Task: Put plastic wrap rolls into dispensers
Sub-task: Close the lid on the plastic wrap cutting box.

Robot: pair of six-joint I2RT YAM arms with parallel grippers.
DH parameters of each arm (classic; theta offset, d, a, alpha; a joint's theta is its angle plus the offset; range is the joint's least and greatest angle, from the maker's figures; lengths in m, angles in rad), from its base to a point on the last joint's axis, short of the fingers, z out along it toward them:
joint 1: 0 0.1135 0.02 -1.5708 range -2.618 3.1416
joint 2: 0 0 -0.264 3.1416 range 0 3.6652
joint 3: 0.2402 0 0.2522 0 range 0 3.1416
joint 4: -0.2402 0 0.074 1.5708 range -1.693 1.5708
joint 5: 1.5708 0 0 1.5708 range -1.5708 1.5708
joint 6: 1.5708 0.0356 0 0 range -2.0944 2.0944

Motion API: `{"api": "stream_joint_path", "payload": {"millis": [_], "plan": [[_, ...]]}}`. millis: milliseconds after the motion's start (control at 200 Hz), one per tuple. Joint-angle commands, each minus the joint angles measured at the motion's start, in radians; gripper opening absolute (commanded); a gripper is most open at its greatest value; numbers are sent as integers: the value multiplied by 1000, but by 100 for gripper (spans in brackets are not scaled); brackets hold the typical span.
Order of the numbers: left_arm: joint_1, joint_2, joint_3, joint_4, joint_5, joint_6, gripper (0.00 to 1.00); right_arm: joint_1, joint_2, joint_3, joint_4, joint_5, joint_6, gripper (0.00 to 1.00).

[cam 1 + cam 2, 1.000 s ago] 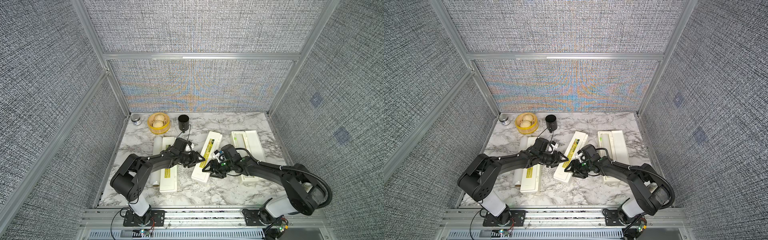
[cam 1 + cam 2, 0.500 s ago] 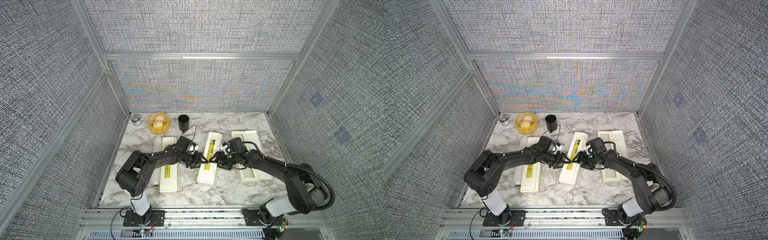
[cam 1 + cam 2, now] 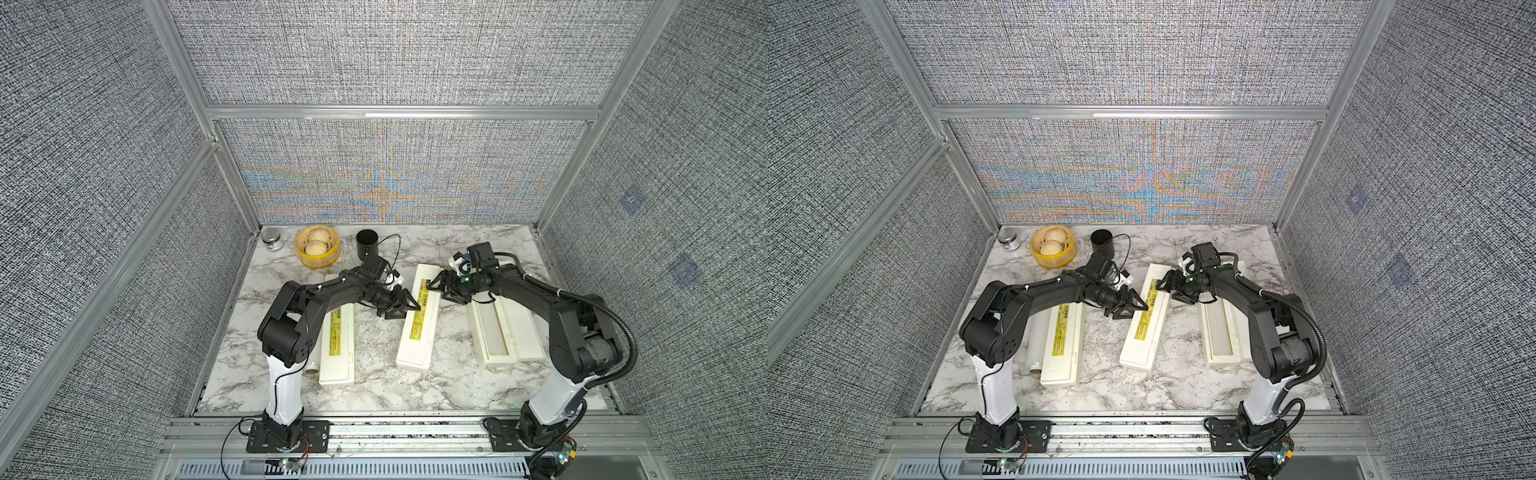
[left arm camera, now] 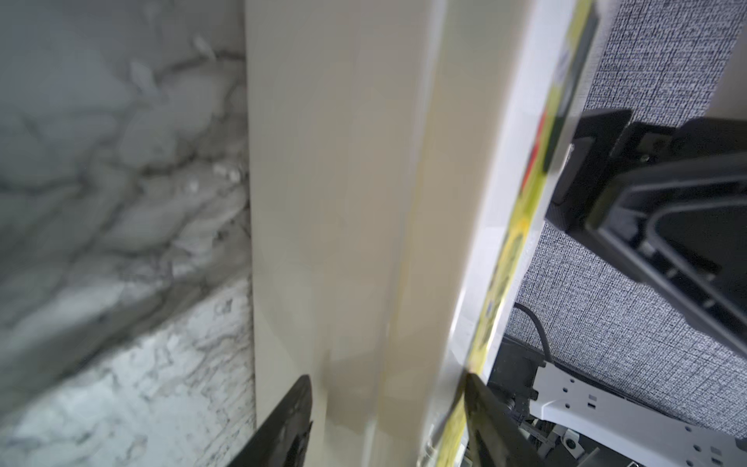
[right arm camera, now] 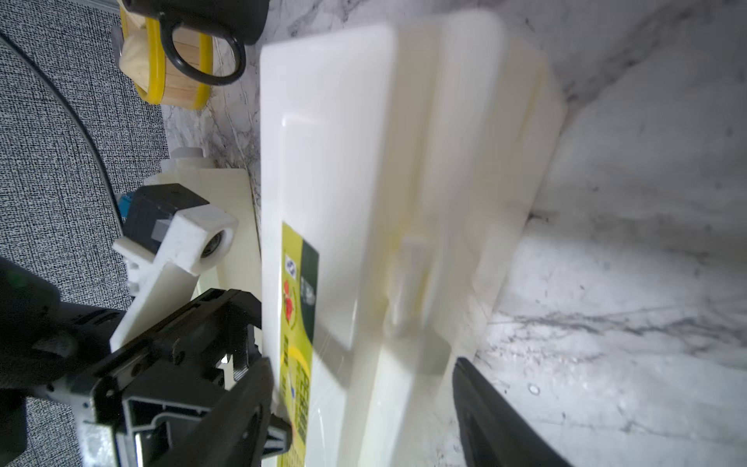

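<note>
Two-claw action on the middle dispenser: left claw part open at its left edge, straddled by right claw, can't tell if gripped.

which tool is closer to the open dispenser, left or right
Right. The right tool is on the side of the middle dispenser facing the open dispenser; the left tool is on its opposite side.
</note>
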Motion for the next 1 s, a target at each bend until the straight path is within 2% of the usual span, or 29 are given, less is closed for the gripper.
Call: {"api": "stream_joint_path", "payload": {"millis": [0, 160, 260, 560, 736, 881, 996], "plan": [[1, 66, 82, -125, -106, 32, 58, -14, 50, 65, -54, -18, -42, 72], [6, 148, 214, -167, -113, 43, 58, -18, 123, 150, -76, -23, -43, 72], [3, 171, 248, -166, -101, 35, 58, -12, 148, 165, -47, -53, -27, 72], [-13, 140, 182, -167, -119, 36, 56, 34, 187, 176, 34, -129, 3, 66], [-13, 134, 138, -157, -159, 33, 57, 38, 180, 148, 42, -121, -4, 66], [-7, 148, 136, -130, -177, 16, 59, 37, 191, 123, 78, -144, -3, 72], [8, 153, 142, -75, -189, -21, 66, 37, 201, 116, 99, -146, -3, 77]]}}
